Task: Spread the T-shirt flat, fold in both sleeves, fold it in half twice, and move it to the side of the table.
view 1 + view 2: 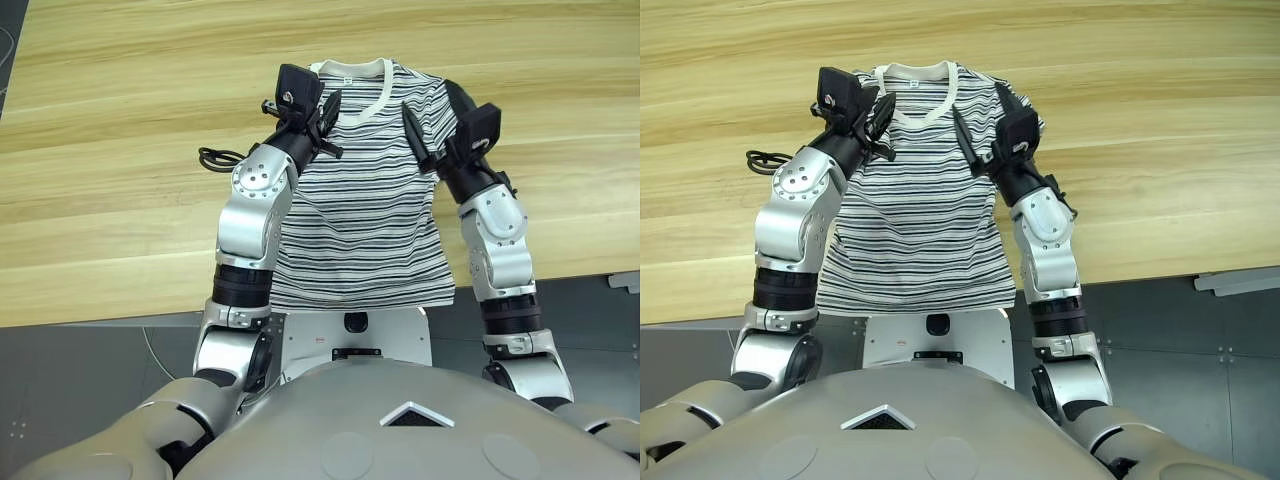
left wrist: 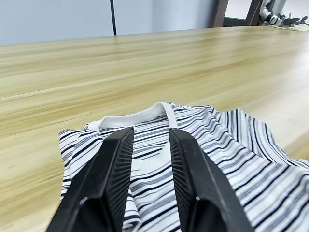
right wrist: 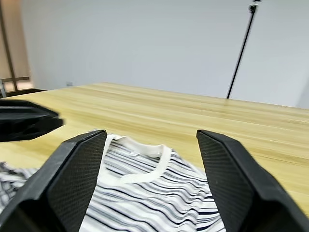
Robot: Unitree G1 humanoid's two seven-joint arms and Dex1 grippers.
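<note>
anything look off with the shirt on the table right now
The T-shirt isn't quite flat. Its fabric is rumpled around the collar and shoulders below the left gripper, and its hem hangs slightly over the near edge of the table.

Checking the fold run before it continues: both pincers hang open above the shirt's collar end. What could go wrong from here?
1. The T-shirt has its hem at the table's near edge, maybe slightly over it; a tug toward the robot could slide it off.
2. A black cable loops out from the left arm near the pincer; a sleeve grab there might snag it.
</note>
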